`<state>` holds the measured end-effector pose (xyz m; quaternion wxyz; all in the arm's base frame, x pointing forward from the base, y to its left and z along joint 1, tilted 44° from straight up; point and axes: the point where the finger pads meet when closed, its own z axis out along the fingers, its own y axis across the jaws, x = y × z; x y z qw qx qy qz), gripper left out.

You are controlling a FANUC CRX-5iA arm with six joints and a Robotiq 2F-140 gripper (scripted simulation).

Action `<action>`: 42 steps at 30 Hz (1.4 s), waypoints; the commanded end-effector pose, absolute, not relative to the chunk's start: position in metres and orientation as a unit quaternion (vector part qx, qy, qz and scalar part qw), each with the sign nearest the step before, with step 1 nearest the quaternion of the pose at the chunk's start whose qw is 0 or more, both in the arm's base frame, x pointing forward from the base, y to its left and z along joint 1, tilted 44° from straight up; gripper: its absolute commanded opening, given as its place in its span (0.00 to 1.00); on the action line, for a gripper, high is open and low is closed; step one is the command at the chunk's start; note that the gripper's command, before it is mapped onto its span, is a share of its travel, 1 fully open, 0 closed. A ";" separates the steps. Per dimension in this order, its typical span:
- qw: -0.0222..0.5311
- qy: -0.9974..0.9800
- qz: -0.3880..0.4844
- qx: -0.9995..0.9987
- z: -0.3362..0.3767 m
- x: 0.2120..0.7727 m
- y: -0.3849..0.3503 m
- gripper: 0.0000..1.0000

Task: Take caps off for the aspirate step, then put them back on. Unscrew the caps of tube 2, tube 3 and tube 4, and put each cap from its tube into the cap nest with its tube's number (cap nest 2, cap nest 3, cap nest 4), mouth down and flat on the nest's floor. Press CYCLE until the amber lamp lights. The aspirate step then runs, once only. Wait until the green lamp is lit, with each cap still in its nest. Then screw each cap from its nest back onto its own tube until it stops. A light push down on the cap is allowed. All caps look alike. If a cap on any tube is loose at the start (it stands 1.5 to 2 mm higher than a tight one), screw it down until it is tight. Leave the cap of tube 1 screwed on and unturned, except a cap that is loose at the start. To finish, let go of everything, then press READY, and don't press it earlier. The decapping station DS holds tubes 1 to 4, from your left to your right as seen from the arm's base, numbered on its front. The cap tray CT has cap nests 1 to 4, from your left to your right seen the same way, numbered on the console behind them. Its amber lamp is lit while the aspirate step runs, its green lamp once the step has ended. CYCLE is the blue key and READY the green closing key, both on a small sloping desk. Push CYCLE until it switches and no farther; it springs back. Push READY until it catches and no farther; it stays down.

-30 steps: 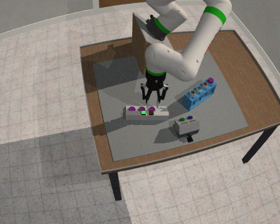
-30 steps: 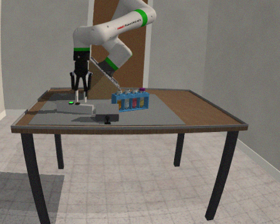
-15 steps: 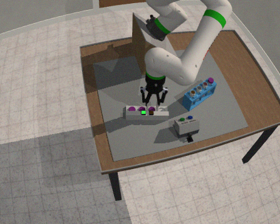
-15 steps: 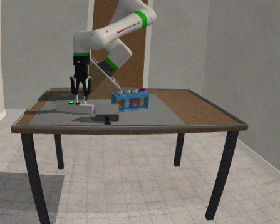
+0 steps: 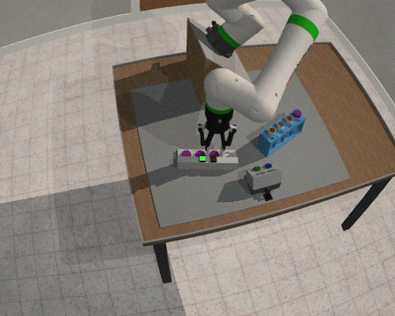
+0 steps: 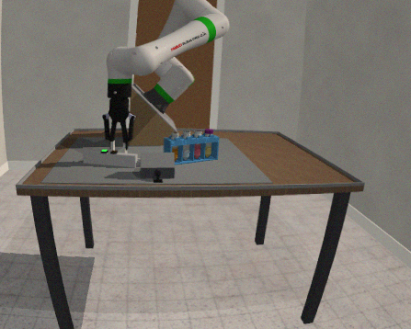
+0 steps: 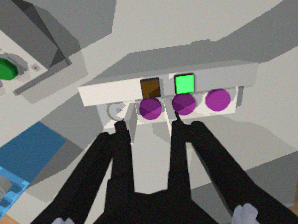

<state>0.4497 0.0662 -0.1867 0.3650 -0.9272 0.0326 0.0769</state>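
The cap tray (image 5: 205, 160) holds three purple caps in a row, and its green lamp (image 7: 184, 83) is lit while the amber lamp (image 7: 150, 87) is dark. My gripper (image 7: 150, 108) hangs just above the tray, partly open and empty. Its fingertips straddle the cap (image 7: 150, 107) next to the empty nest (image 7: 117, 111); the other two caps (image 7: 184, 103) (image 7: 218, 100) lie to its right. In the top view the gripper (image 5: 216, 143) stands over that same end of the tray. The blue tube station (image 5: 280, 132) has one capped tube (image 5: 297, 113) and three open ones.
The small sloping desk (image 5: 262, 176) with the green key (image 5: 257, 168) and blue key (image 5: 268, 166) stands in front of the tube station. The green key also shows at the left edge of the wrist view (image 7: 7, 68). A brown panel rises behind the arm.
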 end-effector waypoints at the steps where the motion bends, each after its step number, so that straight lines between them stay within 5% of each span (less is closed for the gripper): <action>1: 0.365 0.033 0.077 -0.927 -0.187 0.450 0.067 0.29; 4: 0.365 0.033 0.077 -0.927 -0.187 0.450 0.067 0.29; 5: 0.365 0.033 0.077 -0.927 -0.187 0.450 0.067 0.00; 42: 0.365 0.033 0.077 -0.927 -0.112 0.462 -0.005 0.00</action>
